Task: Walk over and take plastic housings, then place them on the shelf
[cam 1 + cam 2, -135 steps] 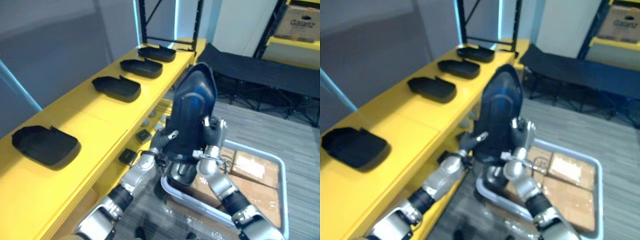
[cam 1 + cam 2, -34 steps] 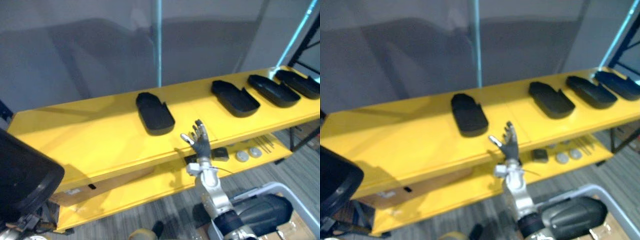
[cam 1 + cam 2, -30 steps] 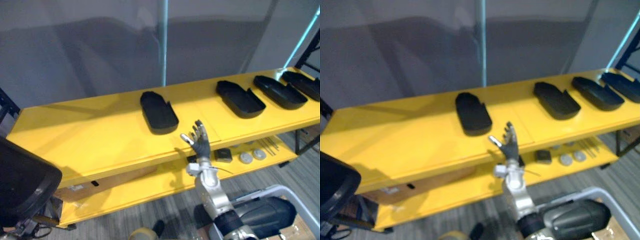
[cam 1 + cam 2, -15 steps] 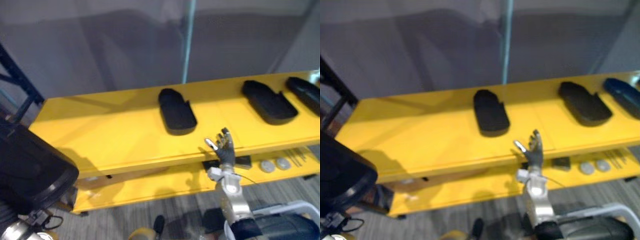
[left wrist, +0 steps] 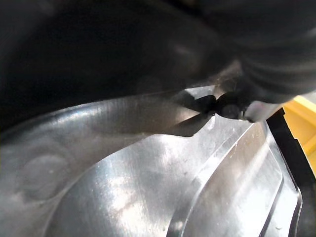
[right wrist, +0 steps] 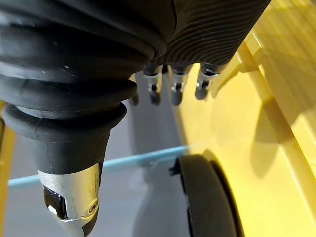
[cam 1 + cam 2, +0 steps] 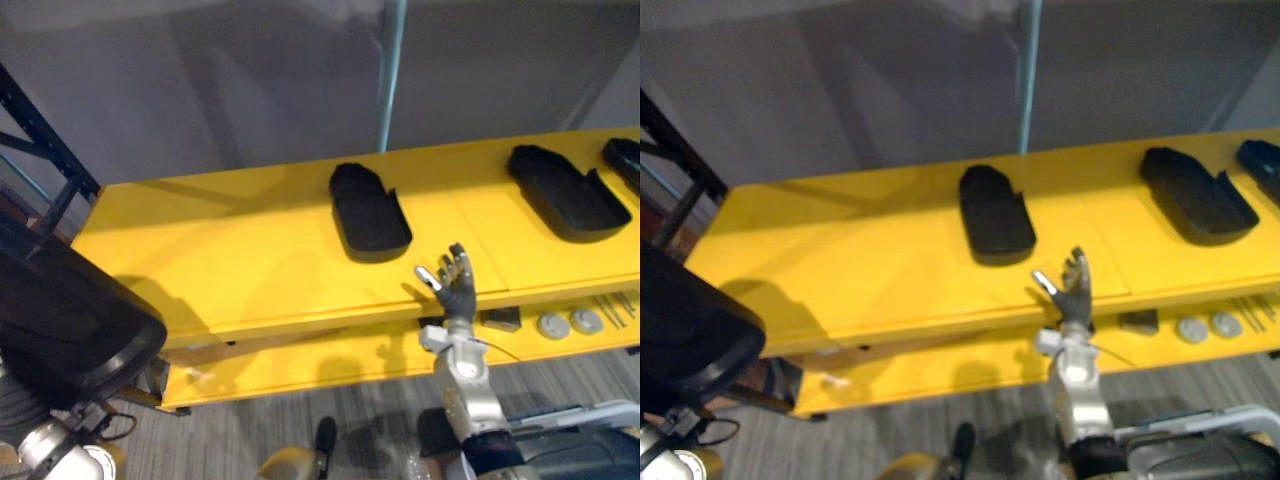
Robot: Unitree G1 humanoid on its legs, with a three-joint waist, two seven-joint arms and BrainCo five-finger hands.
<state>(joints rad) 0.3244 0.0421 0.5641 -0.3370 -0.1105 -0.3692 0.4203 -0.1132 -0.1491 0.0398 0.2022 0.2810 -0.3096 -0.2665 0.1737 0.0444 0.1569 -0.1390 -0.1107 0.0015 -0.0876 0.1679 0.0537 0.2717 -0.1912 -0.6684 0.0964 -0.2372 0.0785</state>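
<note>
- Fingers [image 7: 459,264] of the right hand [image 7: 456,292] stand straight and a little spread, pointing up, thumb out to one side, with nothing in them.
- That hand is raised just in front of the front edge of the yellow shelf [image 7: 230,260], and I can see it touching nothing.
- Just beyond it, flat on the shelf top, lies a black housing [image 7: 368,212], near the hand but apart from it.
- Further along to the right a second housing [image 7: 565,190] lies flat as well, and a third housing [image 7: 626,156] peeks in at the far right end.
- Down on the robot's left side a large housing [image 7: 70,320], black and glossy, is held up off the shelf, in front of its left end.
- The left hand [image 5: 266,54] sits close against the shiny inner face of that large housing; how it grips I cannot tell.
- Under the shelf top, the lower shelf [image 7: 300,365] carries a dark block [image 7: 500,318] and two round discs [image 7: 553,323], all to the right of the raised hand.
- Behind the shelf a pale blue post [image 7: 392,70] stands against the grey wall [image 7: 200,80].
</note>
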